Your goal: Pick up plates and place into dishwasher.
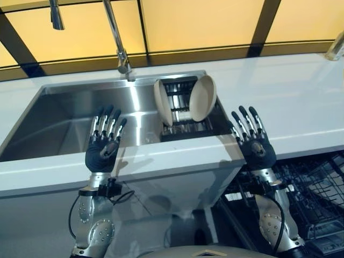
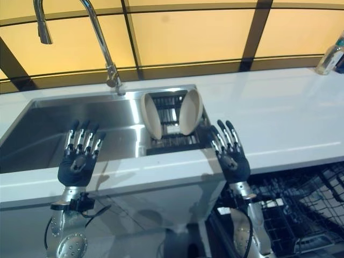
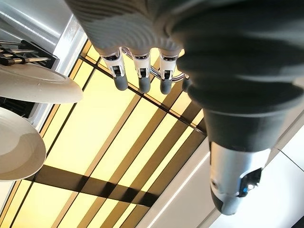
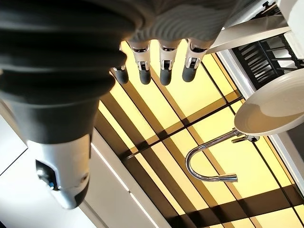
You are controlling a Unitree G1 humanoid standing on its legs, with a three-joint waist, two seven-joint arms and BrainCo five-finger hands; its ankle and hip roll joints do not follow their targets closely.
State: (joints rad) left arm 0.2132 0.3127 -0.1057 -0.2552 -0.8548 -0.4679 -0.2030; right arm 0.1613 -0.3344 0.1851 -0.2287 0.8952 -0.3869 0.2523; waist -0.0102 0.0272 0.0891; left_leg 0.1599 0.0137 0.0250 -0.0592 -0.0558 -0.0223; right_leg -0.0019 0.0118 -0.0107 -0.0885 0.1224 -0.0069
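While both hands hang empty at mid-frame, we note the left hand [image 1: 102, 148] and right hand [image 1: 257, 145] with fingers straight and spread, held before the sink [image 1: 70, 113]. Between them, centre frame, two plates [image 1: 203, 98] stand on edge in a dark rack [image 1: 180, 126]. Dishwasher basket [image 1: 317, 188] lower right.

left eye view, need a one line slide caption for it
Both hands, left and right, raised open before the sink, where two plates stand on edge in a dark rack.
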